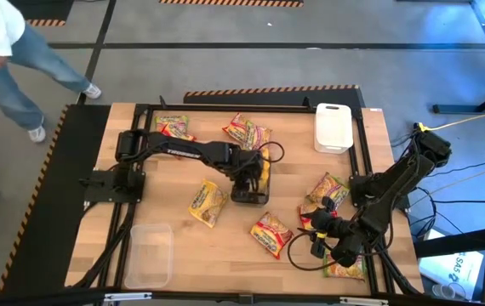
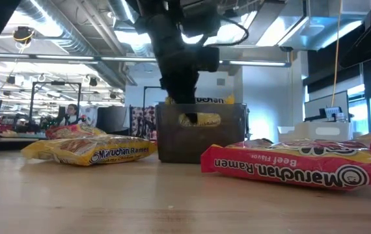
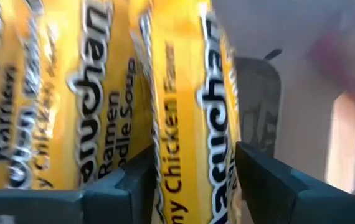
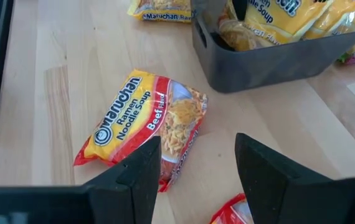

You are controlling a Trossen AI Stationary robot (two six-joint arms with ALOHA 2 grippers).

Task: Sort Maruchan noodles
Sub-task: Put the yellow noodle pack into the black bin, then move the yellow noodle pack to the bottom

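A dark tray (image 1: 249, 197) (image 2: 202, 133) stands mid-table with yellow Maruchan packets on edge inside it. My left gripper (image 1: 257, 174) (image 3: 193, 180) reaches down into the tray, shut on one yellow chicken packet (image 3: 190, 112); a second yellow packet (image 3: 47, 106) stands beside it. My right gripper (image 1: 315, 236) (image 4: 198, 168) waits open near the table's right near corner, above a red beef packet (image 4: 146, 124) (image 1: 271, 235) that lies flat on the wood. Another yellow packet (image 1: 208, 202) (image 2: 91, 151) lies flat left of the tray. My left gripper has the yellow chicken packet pinched between its two fingers (image 3: 137, 183), the packet's flat faces (image 3: 218, 143) against them. It comes from above, pointing down into the dark tray. The packet stands on edge inside the tray; its lower end is hidden by the tray wall.
More packets lie flat at the far edge (image 1: 247, 132) (image 1: 170, 126) and on the right (image 1: 328, 189) (image 1: 345, 270). A white tray (image 1: 333, 127) sits far right, a clear tray (image 1: 149, 253) near left. A person (image 1: 4, 59) walks beyond the far left corner.
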